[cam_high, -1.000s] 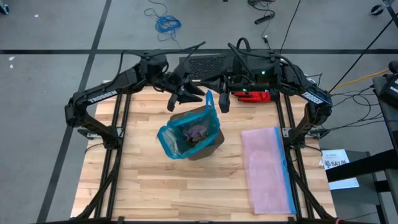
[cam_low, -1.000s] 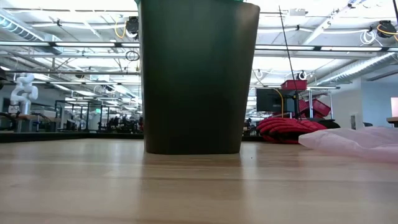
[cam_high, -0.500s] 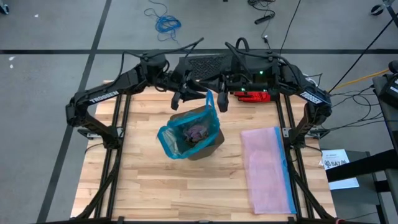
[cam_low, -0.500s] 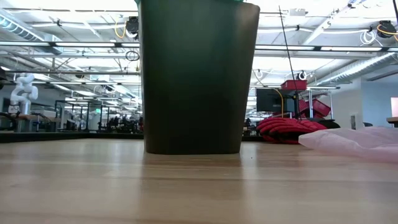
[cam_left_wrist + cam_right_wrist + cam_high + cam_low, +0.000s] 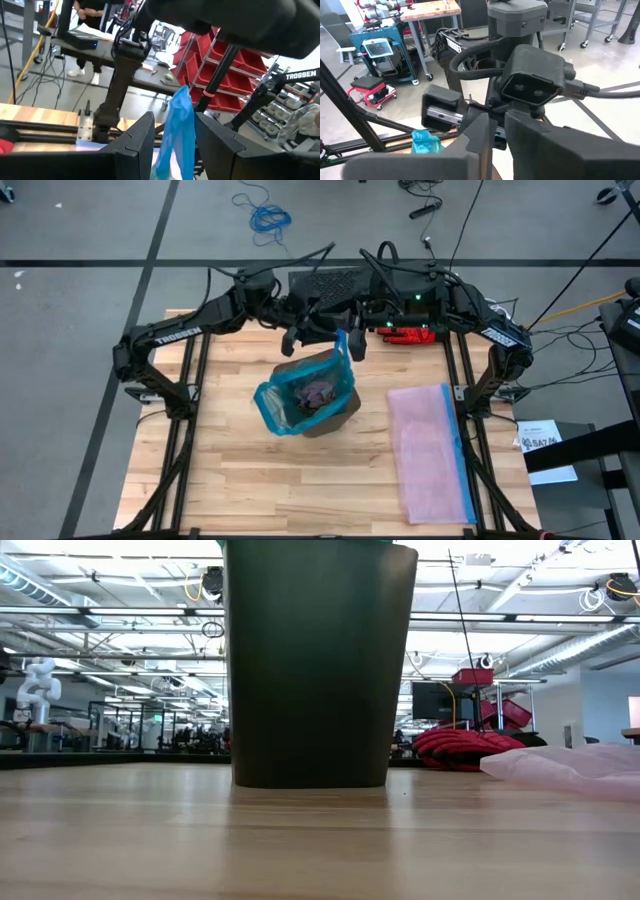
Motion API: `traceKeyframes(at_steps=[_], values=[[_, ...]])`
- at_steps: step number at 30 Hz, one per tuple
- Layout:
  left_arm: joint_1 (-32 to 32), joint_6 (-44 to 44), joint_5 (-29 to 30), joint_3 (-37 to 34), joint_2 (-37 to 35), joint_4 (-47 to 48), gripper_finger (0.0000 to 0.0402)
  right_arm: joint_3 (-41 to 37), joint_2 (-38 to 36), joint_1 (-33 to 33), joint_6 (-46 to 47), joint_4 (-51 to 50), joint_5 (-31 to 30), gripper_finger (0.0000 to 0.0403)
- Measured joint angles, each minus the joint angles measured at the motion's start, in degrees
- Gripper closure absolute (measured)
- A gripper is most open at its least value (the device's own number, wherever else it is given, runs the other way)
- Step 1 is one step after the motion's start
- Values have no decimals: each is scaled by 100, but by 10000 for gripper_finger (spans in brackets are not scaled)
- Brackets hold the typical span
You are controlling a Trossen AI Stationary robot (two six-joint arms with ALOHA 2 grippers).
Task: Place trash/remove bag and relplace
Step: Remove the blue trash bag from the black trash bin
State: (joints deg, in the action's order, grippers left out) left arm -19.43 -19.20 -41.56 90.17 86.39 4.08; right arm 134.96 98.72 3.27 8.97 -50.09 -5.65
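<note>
where legible, "trossen" on arm [image 5: 178,336]

Pale pink bag [image 5: 430,448] flat on the bench's [image 5: 230,480] right side, red-and-black glove [image 5: 408,334] at far edge, blue cable [image 5: 268,218] on floor beyond

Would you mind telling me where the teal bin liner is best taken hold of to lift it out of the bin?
I'd grip the bright blue drawstring tie that stands up from the teal bag's far rim, coming level from the side with the left gripper, whose open fingers already straddle it. It is the only raised, free part; the rest hugs the bin.
</note>
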Motion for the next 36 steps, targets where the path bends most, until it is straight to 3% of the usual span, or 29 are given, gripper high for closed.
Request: traceKeyframes(at_steps=[8, 14, 21, 26, 36], values=[[215, 45, 301, 0, 94, -134, 285, 0, -20, 0, 0, -195, 31, 300], [140, 236, 415, 0, 91, -239, 389, 0, -175, -27, 300, -712, 617, 295], [-343, 302, 385, 2, -28, -145, 400, 9, -247, -606, -41, -1342, 709, 302], [-769, 299, 61, 2, -85, 104, 400, -4, 37, -921, 93, -1731, 559, 302], [-1568, 429, -1122, 2, -396, 369, 401, -2, 789, -1313, -75, -1421, -98, 303]])
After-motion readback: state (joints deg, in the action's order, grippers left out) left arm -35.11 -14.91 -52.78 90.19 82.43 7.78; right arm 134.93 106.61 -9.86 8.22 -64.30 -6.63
